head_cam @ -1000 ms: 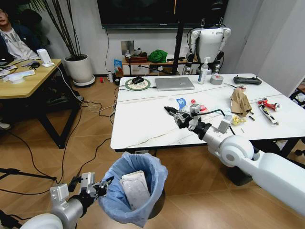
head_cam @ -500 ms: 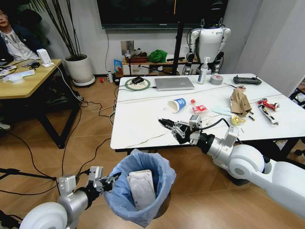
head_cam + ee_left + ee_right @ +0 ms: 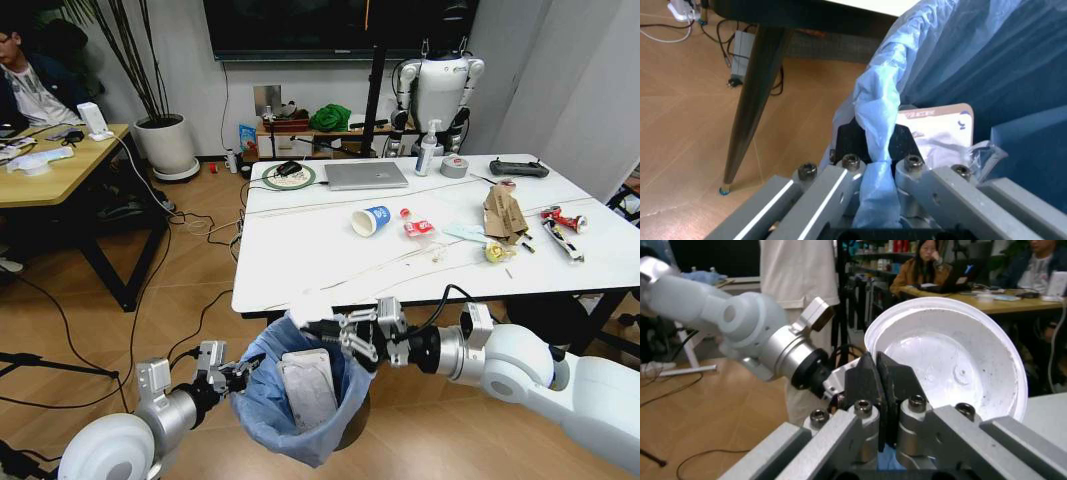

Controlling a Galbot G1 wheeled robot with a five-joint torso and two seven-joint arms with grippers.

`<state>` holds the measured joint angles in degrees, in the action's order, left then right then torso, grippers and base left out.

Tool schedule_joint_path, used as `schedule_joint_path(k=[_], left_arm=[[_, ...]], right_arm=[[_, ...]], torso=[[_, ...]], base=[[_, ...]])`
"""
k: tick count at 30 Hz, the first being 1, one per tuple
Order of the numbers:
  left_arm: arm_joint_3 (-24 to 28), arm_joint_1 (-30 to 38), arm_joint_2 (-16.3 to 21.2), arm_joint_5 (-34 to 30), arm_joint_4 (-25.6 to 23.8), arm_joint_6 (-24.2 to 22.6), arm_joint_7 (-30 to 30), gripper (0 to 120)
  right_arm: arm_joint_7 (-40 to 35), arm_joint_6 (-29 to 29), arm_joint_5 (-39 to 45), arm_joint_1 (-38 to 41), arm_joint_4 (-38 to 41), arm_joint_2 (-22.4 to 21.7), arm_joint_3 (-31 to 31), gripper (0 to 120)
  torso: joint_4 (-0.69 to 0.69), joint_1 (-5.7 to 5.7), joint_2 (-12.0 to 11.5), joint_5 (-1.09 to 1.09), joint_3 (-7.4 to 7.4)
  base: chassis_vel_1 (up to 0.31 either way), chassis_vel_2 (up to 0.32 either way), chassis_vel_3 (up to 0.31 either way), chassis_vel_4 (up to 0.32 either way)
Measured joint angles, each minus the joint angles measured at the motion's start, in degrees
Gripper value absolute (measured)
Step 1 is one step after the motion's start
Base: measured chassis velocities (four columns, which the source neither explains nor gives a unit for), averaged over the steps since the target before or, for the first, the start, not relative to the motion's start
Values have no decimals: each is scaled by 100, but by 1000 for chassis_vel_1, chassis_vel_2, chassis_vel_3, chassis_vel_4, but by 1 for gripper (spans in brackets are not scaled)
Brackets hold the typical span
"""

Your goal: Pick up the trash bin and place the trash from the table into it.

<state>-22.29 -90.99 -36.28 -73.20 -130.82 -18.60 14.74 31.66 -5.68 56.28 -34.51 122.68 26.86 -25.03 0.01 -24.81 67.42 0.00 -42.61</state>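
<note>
Carrying a white bowl (image 3: 953,360), the right gripper (image 3: 325,330) has come off the table (image 3: 300,270) to the trash bin (image 3: 300,400) below its near edge. Left gripper (image 3: 877,165) pinches the bin's soft liner (light, slippery; grip the rim).

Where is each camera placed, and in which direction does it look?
Head view: on the robot's head, looking down at table and trash bin; left gripper and right gripper show.
Left wrist view: behind the left gripper, shut on the bin's bag rim, facing a table leg.
Right wrist view: behind the right gripper holding a white round bowl, facing the left arm.
Shared by head and left wrist: the flat white packet.
</note>
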Motion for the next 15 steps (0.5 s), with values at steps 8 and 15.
schedule_joint_path(k=[8,15], left_arm=[[-11,-52,-92,13,-13,-5,13,0],[-5,-114,-122,49,-35,-9,19,0]], right_arm=[[539,-24,-399,13,-100,55,-137,0],[605,-27,-495,34,-231,77,-137,10]], torso=[[0,0,0,0,0],[0,0,0,0,0]], base=[[0,0,0,0],[0,0,0,0]])
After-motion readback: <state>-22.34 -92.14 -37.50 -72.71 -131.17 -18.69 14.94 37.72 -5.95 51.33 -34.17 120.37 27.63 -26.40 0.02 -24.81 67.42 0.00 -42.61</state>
